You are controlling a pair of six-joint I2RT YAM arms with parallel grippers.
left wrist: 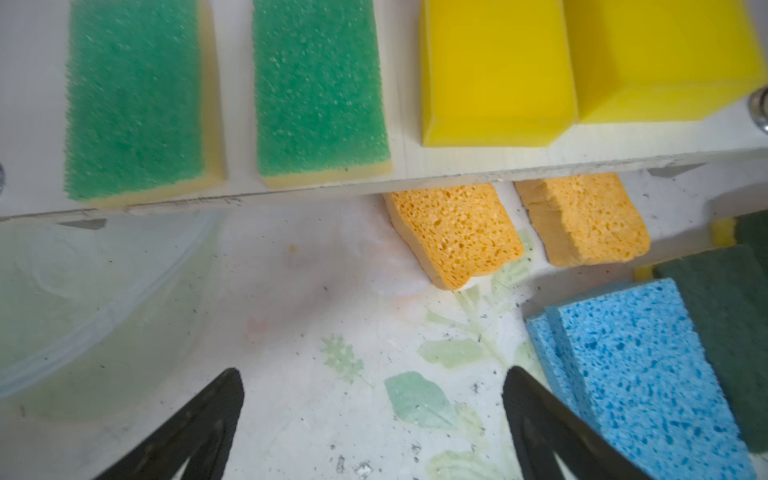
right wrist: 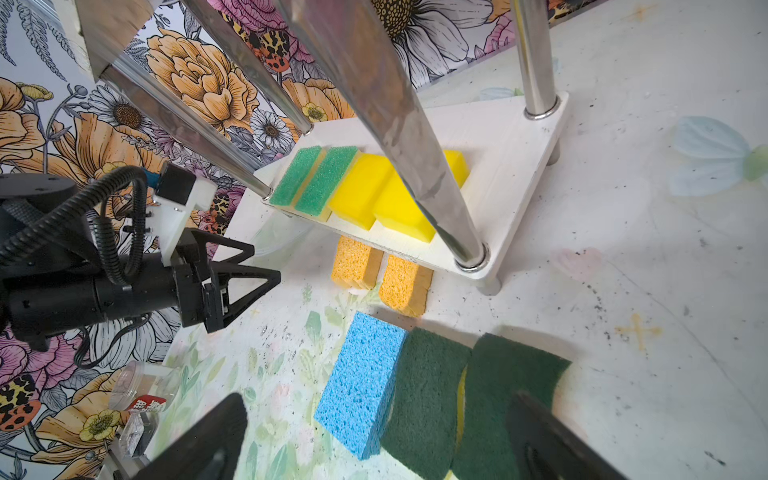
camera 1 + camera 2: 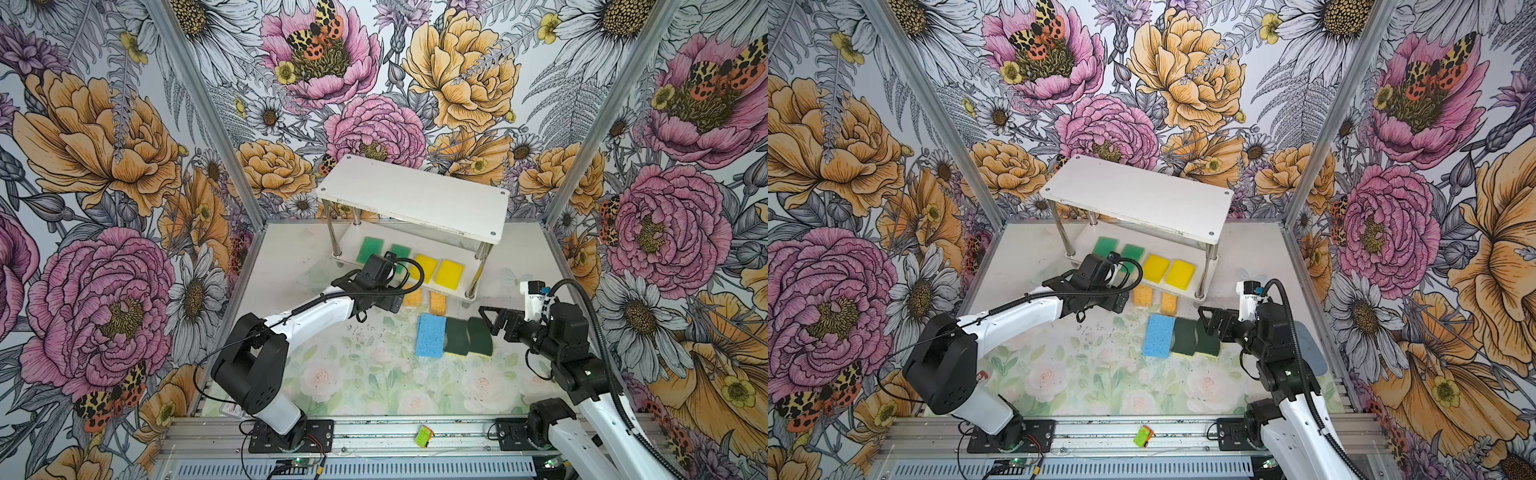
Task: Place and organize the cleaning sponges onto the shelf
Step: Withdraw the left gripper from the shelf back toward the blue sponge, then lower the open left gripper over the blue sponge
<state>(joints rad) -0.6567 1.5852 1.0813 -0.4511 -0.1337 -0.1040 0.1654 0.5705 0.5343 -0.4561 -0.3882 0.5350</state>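
**Both jaws spread, four sponges on the shelf [image 3: 415,195]**

The left jaws are spread wide with nothing between them. They are held low over the table [image 1: 291,332], just short of the shelf's front edge. Straight ahead of them, on the lower board [image 1: 405,104], two green sponges [image 1: 133,99] [image 1: 320,87] lie side by side with a narrow gap, green face up. Further along the same board, toward the right jaws' side, two yellow sponges [image 1: 494,70] [image 1: 665,54] sit touching each other. The outer one is close to a shiny post [image 2: 407,145].

Two orange sponges [image 1: 457,232] [image 1: 590,220] lie on the table between the left jaws and the board. Their far ends are tucked under its front edge, and they lie apart from one another.

The right jaws are also spread wide and grip nothing. Just ahead of and below them, two dark-green sponges [image 2: 428,395] [image 2: 511,382] with wavy edges lie dark face up, pressed side by side on the table. Whether a jaw touches them cannot be told. A blue sponge [image 2: 361,382] lies against the nearer dark-green one, on the side toward the left jaws, so it sits between the two pairs of jaws. In both top views the right jaws' tips stand over the outer dark-green sponge.
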